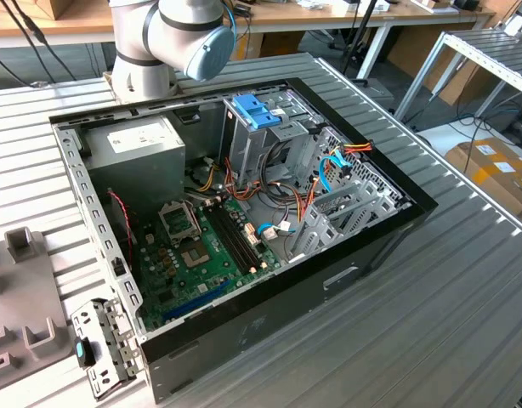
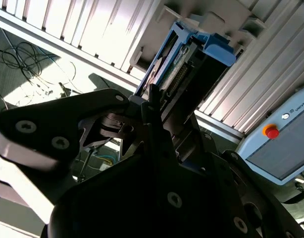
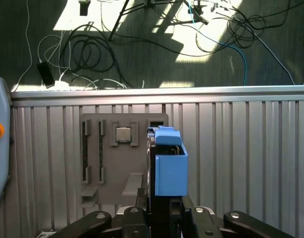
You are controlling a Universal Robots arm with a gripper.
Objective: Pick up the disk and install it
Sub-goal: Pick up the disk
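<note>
The disk (image 3: 170,168) stands on edge, its bright blue carrier frame facing the first wrist view, at the side of a grey fixture plate (image 3: 105,163). My gripper (image 3: 164,202) has its black fingers closed against the disk's two faces. In the second wrist view the disk (image 2: 191,54) runs lengthwise out from the gripper (image 2: 164,106), with a row of connector pins and the blue frame end showing. The open computer case (image 1: 388,229) lies on the ribbed metal table (image 1: 448,323) in the exterior view, with its tall metal drive cage (image 1: 269,149) near the arm's base (image 1: 172,38).
The fixture plate holds a processor chip (image 3: 123,134) and several narrow slots. A grey pendant with an orange button (image 2: 271,132) lies beside it. Cables (image 3: 87,49) trail on the floor beyond the table edge. A wide blue bracket (image 1: 255,110) tops the cage; a motherboard (image 1: 197,255) and wires fill the case.
</note>
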